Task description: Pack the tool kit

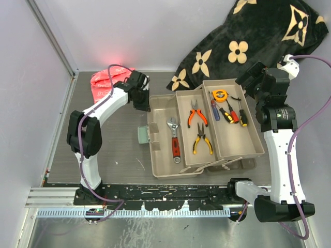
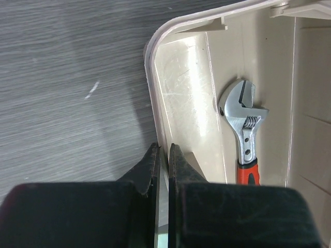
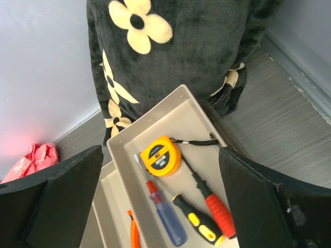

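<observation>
The left jaws are pressing together on the thin outer wall of the toolbox (image 2: 151, 77), pinching its beige rim close to the far left corner. One of the fingers (image 2: 150, 168) is sitting on the counter (image 2: 62, 103) side of that wall and the other is sitting on the inside. Just inside the box from these jaws, the red wrench (image 2: 243, 129) is lying flat on the floor of the compartment. Its steel head is pointing away from the wrist, and it is resting apart from both fingers.

The right jaws are standing spread wide, gripping nothing, and hovering over the far end of the rightmost tray (image 3: 155, 121). Directly below the gap between them, the orange tape measure (image 3: 160, 156) is lying in that tray. Back toward the wrist from it, the screwdrivers (image 3: 168, 219) are lying side by side: one blue-handled, one black and yellow, one red. Beyond the fingertips, the black flower-patterned blanket (image 3: 176, 67) is bunching up just past the far end of the tray. Out past the left-hand finger, a pink-red bag (image 3: 31, 160) is lying on the counter against the wall.

Between the two sets of jaws, the middle tray (image 1: 183, 150) is holding the orange pliers (image 1: 196, 114) and, nearer the arm bases, the yellow pliers (image 1: 201, 143). Neither pair is touching any finger.
</observation>
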You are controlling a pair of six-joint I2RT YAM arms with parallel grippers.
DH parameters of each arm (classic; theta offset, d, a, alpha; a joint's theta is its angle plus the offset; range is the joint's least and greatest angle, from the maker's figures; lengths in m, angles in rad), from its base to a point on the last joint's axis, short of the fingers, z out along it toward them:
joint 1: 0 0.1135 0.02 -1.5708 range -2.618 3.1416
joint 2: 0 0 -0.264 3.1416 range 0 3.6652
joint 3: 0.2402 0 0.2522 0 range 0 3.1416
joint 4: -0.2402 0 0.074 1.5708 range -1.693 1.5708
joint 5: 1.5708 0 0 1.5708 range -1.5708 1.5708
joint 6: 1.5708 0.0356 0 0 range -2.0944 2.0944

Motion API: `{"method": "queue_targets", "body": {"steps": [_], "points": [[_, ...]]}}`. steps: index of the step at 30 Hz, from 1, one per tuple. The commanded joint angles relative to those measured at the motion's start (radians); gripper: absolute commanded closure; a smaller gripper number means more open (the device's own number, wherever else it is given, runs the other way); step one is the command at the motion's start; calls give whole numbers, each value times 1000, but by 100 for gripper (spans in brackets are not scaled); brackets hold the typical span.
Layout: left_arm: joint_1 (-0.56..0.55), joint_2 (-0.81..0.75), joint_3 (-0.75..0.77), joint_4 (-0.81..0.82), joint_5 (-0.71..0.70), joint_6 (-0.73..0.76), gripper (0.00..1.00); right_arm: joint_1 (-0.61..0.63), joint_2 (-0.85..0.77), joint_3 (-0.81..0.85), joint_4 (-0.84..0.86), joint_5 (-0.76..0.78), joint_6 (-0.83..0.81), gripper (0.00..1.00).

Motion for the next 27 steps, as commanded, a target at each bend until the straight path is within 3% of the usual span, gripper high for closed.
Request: {"method": "queue_targets", "body": {"steps": [1, 17, 23, 27], "points": [[116, 27, 11, -152, -132, 230, 100, -3, -22, 23, 18, 27, -22, 2], [294, 51, -16, -149, -117, 417, 100, -21, 6, -68, 19, 28, -59, 1], [319, 64, -33, -135, -116, 432, 100, -86, 17, -187, 37, -29, -66, 2], [323, 66, -50, -130, -117, 428, 100, -153, 47, -231, 27, -157, -106, 2]]}}
